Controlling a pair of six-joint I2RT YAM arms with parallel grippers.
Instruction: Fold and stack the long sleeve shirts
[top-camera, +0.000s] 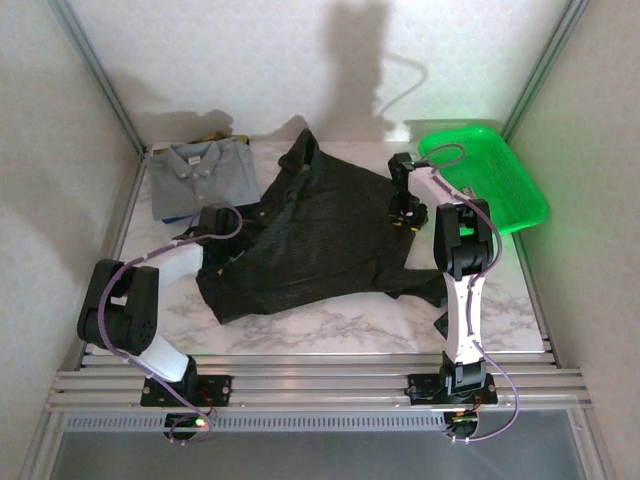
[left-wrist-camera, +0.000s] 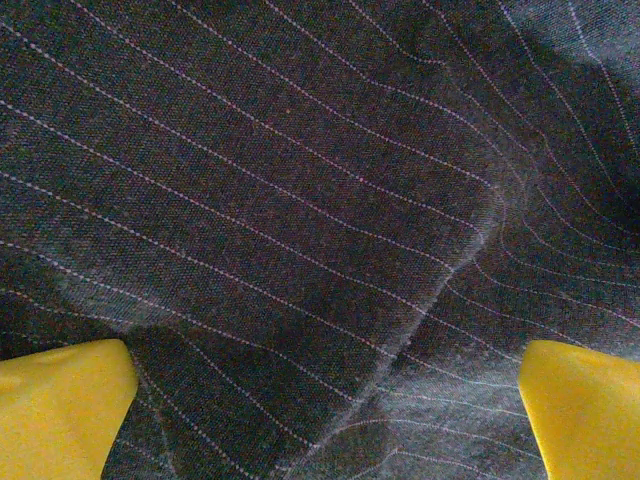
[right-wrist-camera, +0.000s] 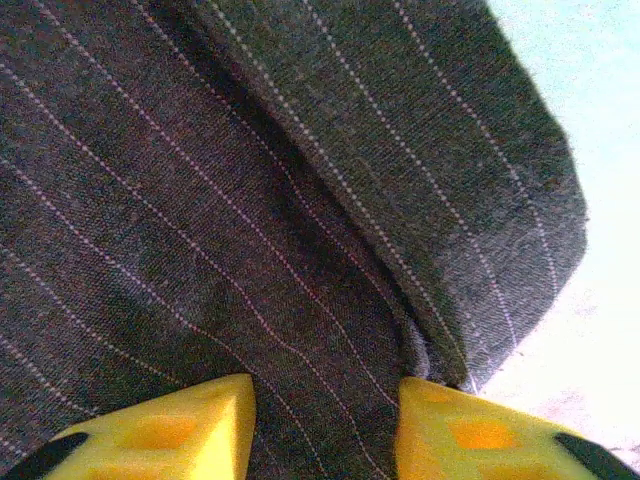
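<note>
While the grey shirt (top-camera: 200, 172) sits folded far left, the black shirt (top-camera: 320, 235) lies rumpled in the middle. Left gripper (left-wrist-camera: 320, 400) is wide open over it. Right gripper (right-wrist-camera: 325, 420) straddles an edge fold, can't tell if it's pinched. Next up, I'd guess: firm grips, then fold.

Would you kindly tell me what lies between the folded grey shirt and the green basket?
In the top view, the dark pinstriped shirt lies spread between the grey shirt and the green basket.
</note>
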